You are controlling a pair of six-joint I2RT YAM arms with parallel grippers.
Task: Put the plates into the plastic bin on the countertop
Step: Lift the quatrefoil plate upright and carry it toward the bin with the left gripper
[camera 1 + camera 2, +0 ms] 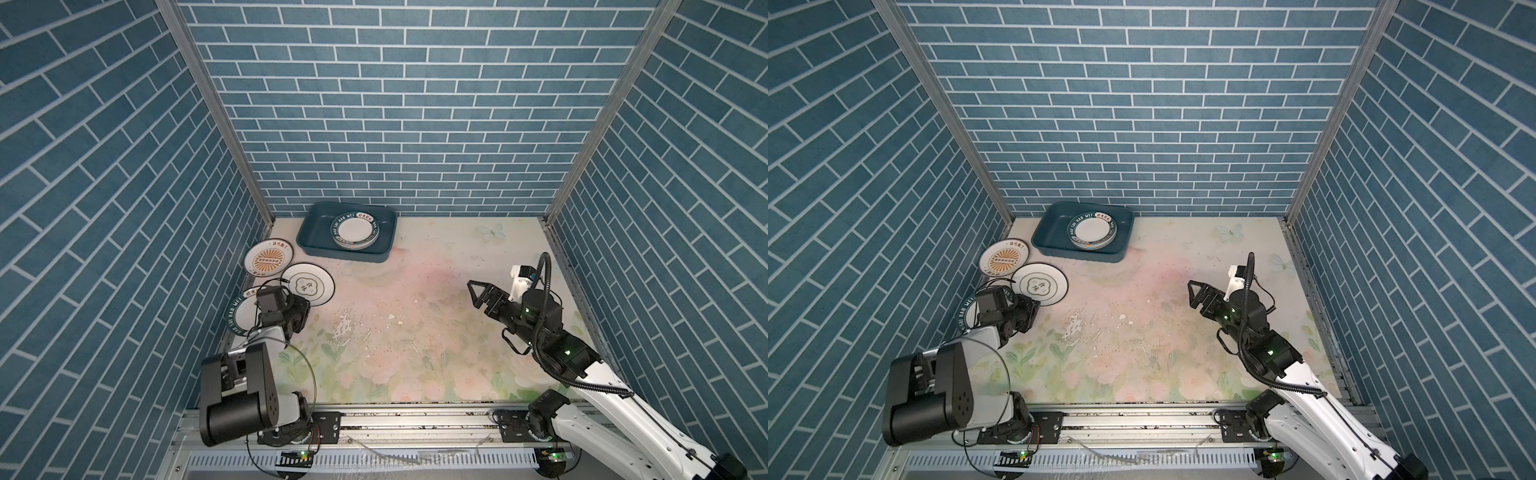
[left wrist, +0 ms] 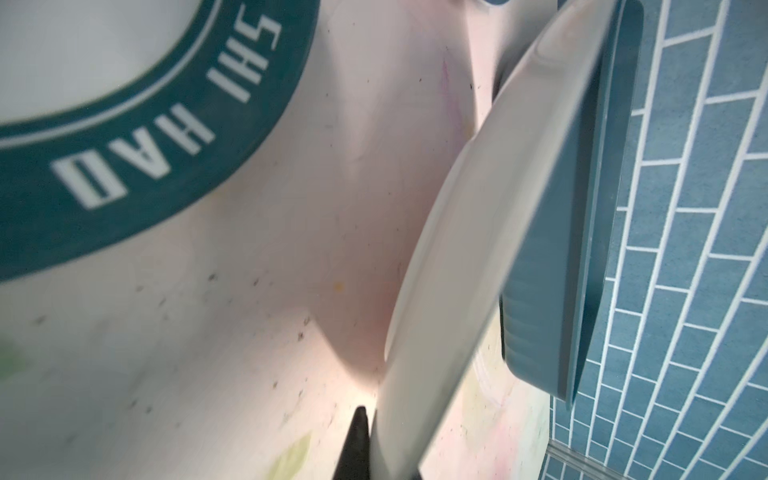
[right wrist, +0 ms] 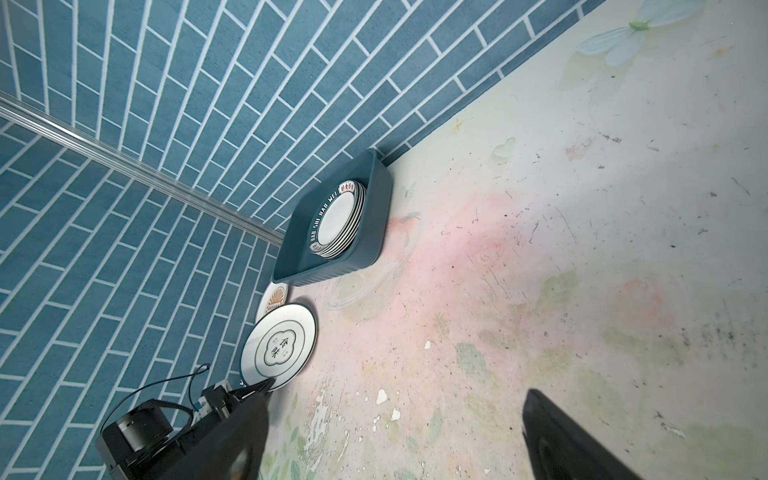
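Left gripper (image 3: 268, 382): jaws pinching the 6 o'clock rim of the emblem plate (image 1: 307, 286), at 9 o'clock on the countertop (image 1: 415, 291). Right gripper (image 1: 475, 295): jaws spread, empty, at 3 o'clock. Plastic bin (image 1: 309, 243): at 11 o'clock, holding a plate stack (image 1: 354, 232). Sunburst plate (image 1: 268, 258) and green-band plate (image 1: 239, 316) lie outside it

one plastic bin (image 1: 316, 226) sat at eleven o'clock on the tabletop (image 1: 436, 291). three plates lay loose outside it, between nine and ten o'clock: one sunburst plate (image 1: 268, 258), one emblem plate (image 1: 308, 284) and one green-banded plate (image 1: 239, 313). a single stack (image 1: 355, 230) stood in the bin, topped by a second green-banded one; about five or six rims showed, the exact number unclear. two hands were there: the left hand (image 1: 306, 307) at nine o'clock, the right hand (image 1: 473, 295) at three.
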